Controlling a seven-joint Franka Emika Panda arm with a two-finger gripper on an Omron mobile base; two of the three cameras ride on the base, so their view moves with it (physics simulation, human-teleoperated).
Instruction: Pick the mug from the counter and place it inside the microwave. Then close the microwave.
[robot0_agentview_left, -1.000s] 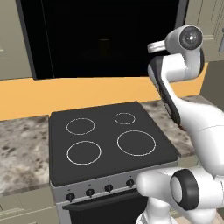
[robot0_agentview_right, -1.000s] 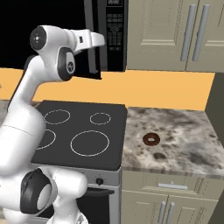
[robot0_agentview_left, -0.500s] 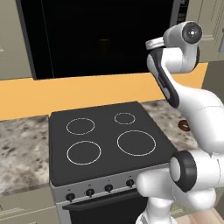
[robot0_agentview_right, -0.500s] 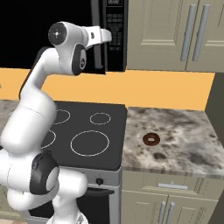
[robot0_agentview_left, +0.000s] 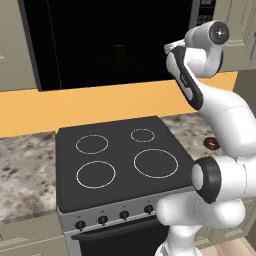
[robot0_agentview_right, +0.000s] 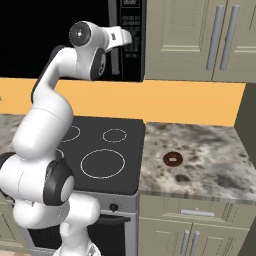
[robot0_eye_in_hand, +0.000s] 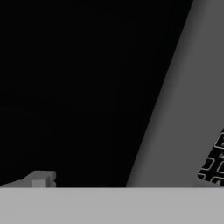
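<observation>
now the gripper (robot0_agentview_right: 126, 37) sits high at the microwave (robot0_agentview_left: 100, 30), just left of its button panel (robot0_agentview_right: 131, 30). its jaws are spread wide with nothing between them. the hand view faces the black glass of the microwave door, with a slanted grey band (robot0_eye_in_hand: 175, 109) on its right.

the mug (robot0_agentview_left: 119, 52) seems to be the dim upright shape deep inside the cavity, though it is too dark to be sure. if so, placing is done and closing the door is done or nearly so.

as for handling, the mug looks small, stiff and light, and probably slick. it would take a pinch across the body or over the rim wall, away from the handle, without tipping.

lower down, a stove (robot0_agentview_left: 120, 160) stands left of the tabletop (robot0_agentview_right: 210, 150). a brown ring (robot0_agentview_right: 173, 159) lies on the tabletop, well apart from the gripper.
</observation>
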